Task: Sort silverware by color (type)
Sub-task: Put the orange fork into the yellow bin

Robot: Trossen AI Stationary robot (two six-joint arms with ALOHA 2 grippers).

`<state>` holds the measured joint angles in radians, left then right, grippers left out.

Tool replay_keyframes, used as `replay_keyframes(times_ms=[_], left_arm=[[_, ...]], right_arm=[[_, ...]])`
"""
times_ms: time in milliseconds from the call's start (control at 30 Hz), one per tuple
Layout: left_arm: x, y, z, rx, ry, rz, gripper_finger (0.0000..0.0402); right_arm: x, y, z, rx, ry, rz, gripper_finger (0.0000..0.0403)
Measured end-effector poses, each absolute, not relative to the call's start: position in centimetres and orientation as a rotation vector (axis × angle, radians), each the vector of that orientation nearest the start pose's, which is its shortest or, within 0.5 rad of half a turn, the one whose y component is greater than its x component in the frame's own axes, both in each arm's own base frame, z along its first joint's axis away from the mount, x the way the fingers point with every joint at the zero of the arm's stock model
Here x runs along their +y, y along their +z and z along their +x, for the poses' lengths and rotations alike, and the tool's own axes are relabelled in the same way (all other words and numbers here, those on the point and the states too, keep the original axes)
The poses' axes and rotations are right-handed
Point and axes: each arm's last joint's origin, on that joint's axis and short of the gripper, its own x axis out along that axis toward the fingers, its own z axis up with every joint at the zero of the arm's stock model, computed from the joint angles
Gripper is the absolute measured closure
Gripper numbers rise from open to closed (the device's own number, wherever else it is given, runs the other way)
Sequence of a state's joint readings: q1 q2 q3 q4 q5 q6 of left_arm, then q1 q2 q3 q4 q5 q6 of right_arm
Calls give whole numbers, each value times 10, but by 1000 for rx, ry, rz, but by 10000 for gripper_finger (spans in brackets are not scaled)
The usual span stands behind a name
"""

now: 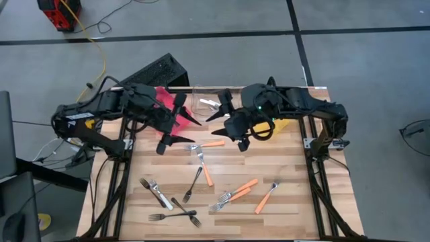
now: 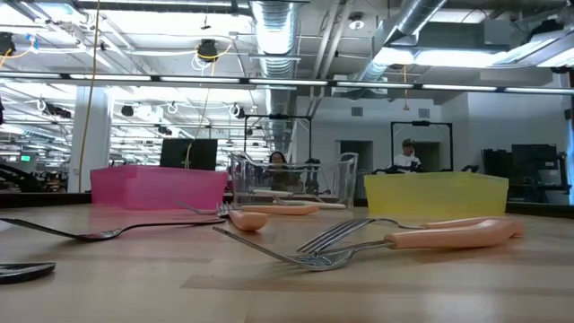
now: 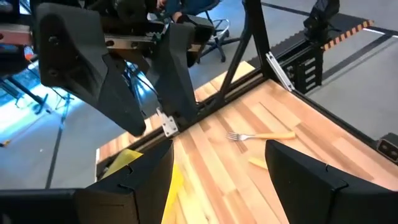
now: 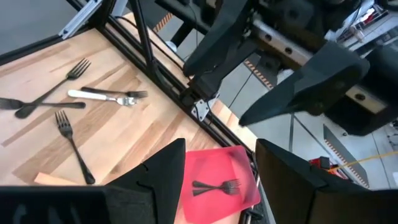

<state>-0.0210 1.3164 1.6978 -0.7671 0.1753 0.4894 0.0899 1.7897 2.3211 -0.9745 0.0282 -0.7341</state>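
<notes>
Forks lie scattered on the wooden table: orange-handled ones (image 1: 213, 143) (image 1: 243, 189) (image 1: 266, 199), black ones (image 1: 193, 183) (image 1: 176, 216) and a silver one (image 1: 156, 193). The red bin (image 4: 217, 186) holds two crossed black forks (image 4: 214, 185). A silver piece (image 1: 209, 102) lies in the clear bin. My left gripper (image 1: 191, 130) (image 3: 217, 168) and right gripper (image 1: 225, 131) (image 4: 221, 149) hover open, facing each other above the table's far middle. Each is empty. Neither shows in the low view.
Three bins stand along the far edge: red (image 1: 164, 101) (image 2: 157, 188), clear (image 1: 207, 101) (image 2: 291, 184) and yellow (image 2: 435, 193), the last mostly under my right arm in the high view. A black box-like object lies beyond the table. People sit in the room behind.
</notes>
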Motion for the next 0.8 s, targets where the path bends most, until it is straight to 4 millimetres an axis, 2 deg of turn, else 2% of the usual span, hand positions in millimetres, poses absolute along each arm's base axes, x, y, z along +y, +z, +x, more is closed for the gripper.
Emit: replay_keyframes(times_ms=[467, 800], left_arm=[[9, 470, 248, 342, -186, 514, 163], [10, 472, 250, 314, -210, 551, 163]], right_arm=[[24, 495, 344, 398, 256, -727, 184], [21, 495, 345, 389, 265, -694, 184]])
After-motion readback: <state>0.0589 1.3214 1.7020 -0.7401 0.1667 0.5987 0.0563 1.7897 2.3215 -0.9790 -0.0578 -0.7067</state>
